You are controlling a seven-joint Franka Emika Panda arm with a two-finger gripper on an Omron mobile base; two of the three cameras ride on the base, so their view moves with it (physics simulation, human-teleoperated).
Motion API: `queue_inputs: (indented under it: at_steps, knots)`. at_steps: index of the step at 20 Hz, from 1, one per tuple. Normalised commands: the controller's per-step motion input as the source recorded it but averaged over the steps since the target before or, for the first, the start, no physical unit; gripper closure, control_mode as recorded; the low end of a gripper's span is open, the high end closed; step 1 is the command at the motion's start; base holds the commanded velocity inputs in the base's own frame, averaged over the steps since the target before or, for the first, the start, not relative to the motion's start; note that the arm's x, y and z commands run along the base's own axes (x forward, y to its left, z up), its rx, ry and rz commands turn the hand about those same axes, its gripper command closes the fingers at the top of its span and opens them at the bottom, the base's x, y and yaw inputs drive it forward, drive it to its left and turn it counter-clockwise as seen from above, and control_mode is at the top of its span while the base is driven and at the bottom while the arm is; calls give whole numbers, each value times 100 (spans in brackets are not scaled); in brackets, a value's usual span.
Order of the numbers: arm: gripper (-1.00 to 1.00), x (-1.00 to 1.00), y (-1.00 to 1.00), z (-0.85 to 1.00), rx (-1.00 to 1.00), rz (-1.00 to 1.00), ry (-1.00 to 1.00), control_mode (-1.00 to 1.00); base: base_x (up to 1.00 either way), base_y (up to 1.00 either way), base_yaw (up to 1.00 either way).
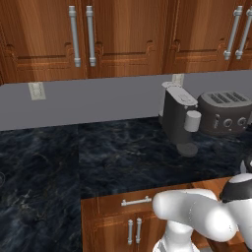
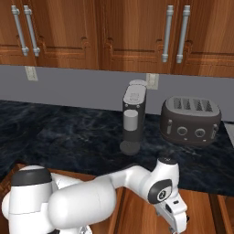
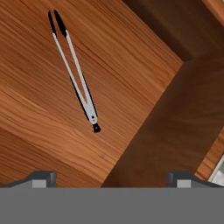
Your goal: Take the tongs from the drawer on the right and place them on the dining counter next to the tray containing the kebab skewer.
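Observation:
The tongs (image 3: pixel 91 113) lie flat on the floor of the open drawer (image 3: pixel 131 57). They have thin silver arms with black tips, joined at the end nearer my fingers and spread at the far end. My gripper (image 3: pixel 111 179) hangs above the drawer, open, with nothing between its fingertips. The tongs lie ahead and slightly left of it, apart from both fingers. A dark inner wall of the drawer (image 3: pixel 175 127) runs along the right. In the right base view my wrist (image 2: pixel 164 192) reaches down over the pulled-out drawer (image 2: pixel 205 210). The dining counter, tray and kebab skewer are out of view.
A black stone kitchen counter (image 1: pixel 113 157) carries a coffee machine (image 1: pixel 179 118) and a toaster (image 1: pixel 225 112) against the grey backsplash. Wall cabinets with silver handles (image 1: pixel 82 37) hang above. A closed drawer with a bar handle (image 1: pixel 136 201) sits to the left of my arm.

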Motion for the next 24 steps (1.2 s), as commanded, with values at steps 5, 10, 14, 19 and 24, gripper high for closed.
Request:
queue_inputs:
  at_steps: [5, 10, 14, 19, 24]
  knots:
    - [-100, 0, 0, -8, 0, 4, 0, -100, 0, 0, 0]
    - [-100, 0, 0, -8, 0, 7, 0, -100, 0, 0, 0]
    - [-100, 1, 0, -4, 0, 7, 0, -100, 0, 0, 0]
    - [-100, 6, 0, -2, 0, 5, 0, -100, 0, 0, 0]
    - [-100, 15, 0, -13, 0, 3, 0, -100, 0, 0, 0]
